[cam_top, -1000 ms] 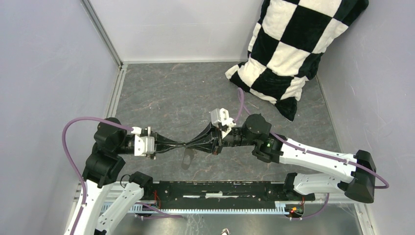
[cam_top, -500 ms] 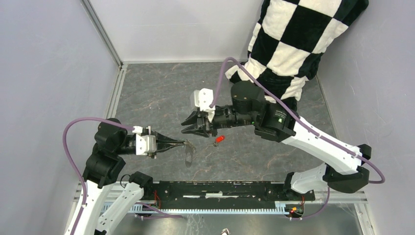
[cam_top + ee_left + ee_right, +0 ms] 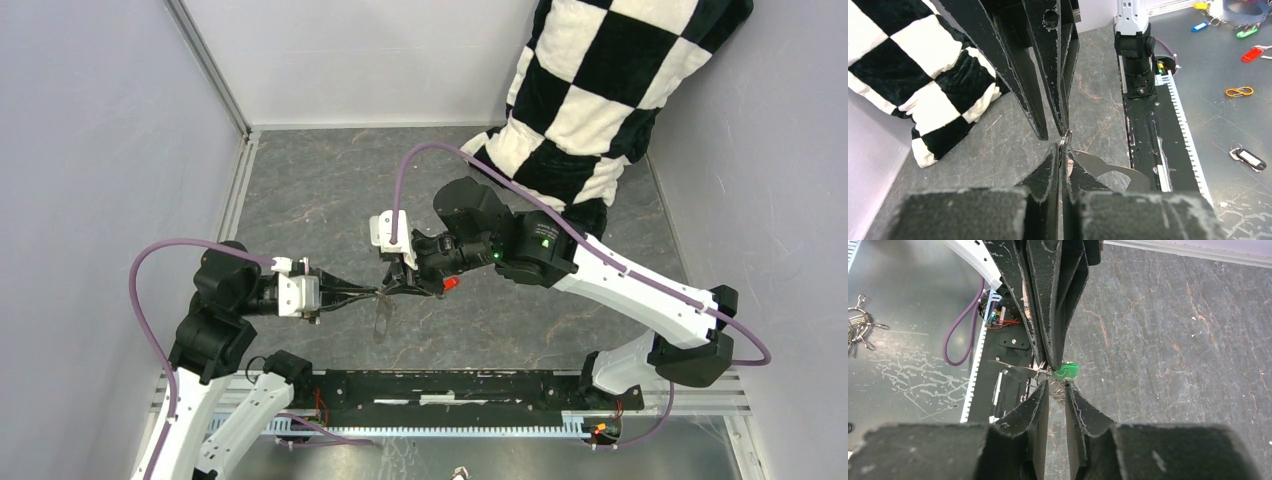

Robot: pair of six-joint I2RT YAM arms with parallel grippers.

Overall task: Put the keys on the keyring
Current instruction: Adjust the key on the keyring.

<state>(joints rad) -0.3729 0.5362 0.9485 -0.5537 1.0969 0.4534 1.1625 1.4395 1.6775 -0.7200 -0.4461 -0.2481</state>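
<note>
the left gripper (image 3: 374,292), fingers pressed together, pinches the small ring of the keyring (image 3: 381,316), whose grey loop hangs just below, at the near middle of the table (image 3: 320,190). meeting it tip to tip from the right is the right gripper (image 3: 399,286); only its wrist view shows the green key (image 3: 1068,371) at those tips, jaws slightly parted, and i cannot tell if they grip it. only the top view shows the red key (image 3: 450,283), on the table just right of them.

A red key (image 3: 451,283); green key (image 3: 1068,371); black-and-white chequered cushion (image 3: 590,90).
</note>
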